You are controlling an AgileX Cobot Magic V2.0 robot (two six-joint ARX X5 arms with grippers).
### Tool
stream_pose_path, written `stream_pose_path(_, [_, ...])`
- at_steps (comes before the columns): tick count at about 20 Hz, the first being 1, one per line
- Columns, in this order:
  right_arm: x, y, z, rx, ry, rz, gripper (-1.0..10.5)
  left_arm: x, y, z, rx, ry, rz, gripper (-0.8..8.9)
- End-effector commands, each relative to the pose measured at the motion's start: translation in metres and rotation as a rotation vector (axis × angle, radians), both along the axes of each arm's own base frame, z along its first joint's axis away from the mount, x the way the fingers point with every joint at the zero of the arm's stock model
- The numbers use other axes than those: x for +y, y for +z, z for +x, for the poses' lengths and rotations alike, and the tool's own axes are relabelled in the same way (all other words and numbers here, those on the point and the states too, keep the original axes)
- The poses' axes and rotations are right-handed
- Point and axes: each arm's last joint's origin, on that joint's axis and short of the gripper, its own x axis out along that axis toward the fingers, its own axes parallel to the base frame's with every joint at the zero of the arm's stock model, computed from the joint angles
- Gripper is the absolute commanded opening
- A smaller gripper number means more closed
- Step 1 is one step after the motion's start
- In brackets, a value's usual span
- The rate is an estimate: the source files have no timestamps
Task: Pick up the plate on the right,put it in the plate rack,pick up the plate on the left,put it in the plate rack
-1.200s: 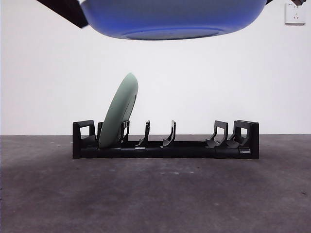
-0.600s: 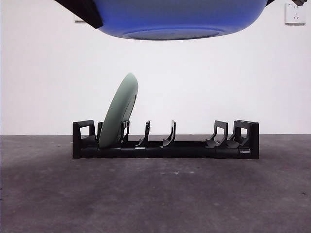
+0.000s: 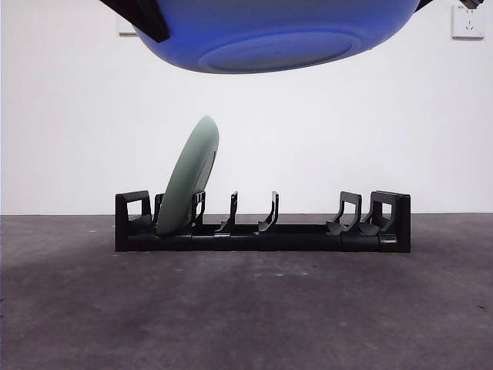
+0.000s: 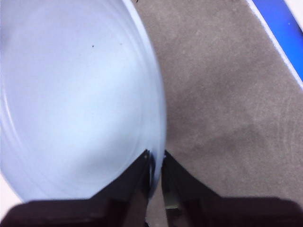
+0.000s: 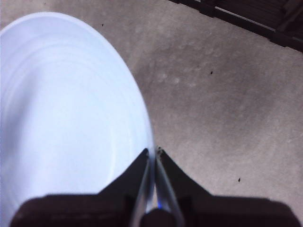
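Note:
A blue plate [image 3: 269,35] hangs high above the plate rack [image 3: 262,231], its underside showing. Both grippers hold it by the rim. My left gripper [image 4: 154,160] is shut on the plate [image 4: 71,104] edge, and my right gripper [image 5: 154,153] is shut on the plate [image 5: 66,109] edge at another spot. In the front view a black jaw clamps the rim at the top left and a dark tip shows at the top right corner. A pale green plate [image 3: 189,177] stands leaning in the rack's left slots. The rack's other prongs are bare.
The rack sits on a dark grey tabletop [image 3: 246,308] before a white wall. A white wall socket [image 3: 468,19] is at the top right. One end of the rack [image 5: 246,14] shows in the right wrist view. A blue strip [image 4: 281,28] runs along the table edge.
The blue plate has dropped slightly and tilted, so its underside ring faces the front camera more. The gripper at the top left has shifted a little right. The rack and green plate are unmoved.

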Motion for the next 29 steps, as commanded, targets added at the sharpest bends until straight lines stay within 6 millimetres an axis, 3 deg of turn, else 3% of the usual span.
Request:
stream_pose_path(1, [0.002,-0.001,-0.001,0.000,0.021,0.009,0.1,-0.002,0.002,0.000,0.019,0.036,-0.053,-0.08])
stream_pose_path(5, [0.001,0.008,-0.002,-0.056,0.017,0.031,2.1,-0.003,0.002,-0.002,0.082,0.034,-0.096,-0.07])
stream_pose_path(8, [-0.002,0.020,-0.007,-0.112,0.016,0.058,2.4,-0.003,0.002,-0.002,0.104,0.031,-0.118,-0.07])
stream_pose_path(11, [-0.010,0.049,-0.018,-0.235,-0.027,0.046,2.4,-0.005,0.003,-0.003,0.144,0.033,-0.162,-0.07])
stream_pose_path(15, [-0.031,0.094,-0.052,-0.414,-0.084,0.070,2.4,-0.016,0.009,0.003,0.254,0.069,-0.366,-0.07])
stream_pose_path(18, [-0.047,0.106,-0.082,-0.448,-0.087,0.089,2.2,-0.029,0.019,0.021,0.350,0.114,-0.629,-0.07])
stream_pose_path(22, [-0.064,0.105,-0.114,-0.399,-0.083,0.061,2.2,-0.041,0.021,0.058,0.427,0.234,-0.890,-0.07])
stream_pose_path(29, [-0.078,0.093,-0.141,-0.380,-0.101,0.080,2.2,-0.045,0.001,0.129,0.468,0.453,-1.178,-0.07])
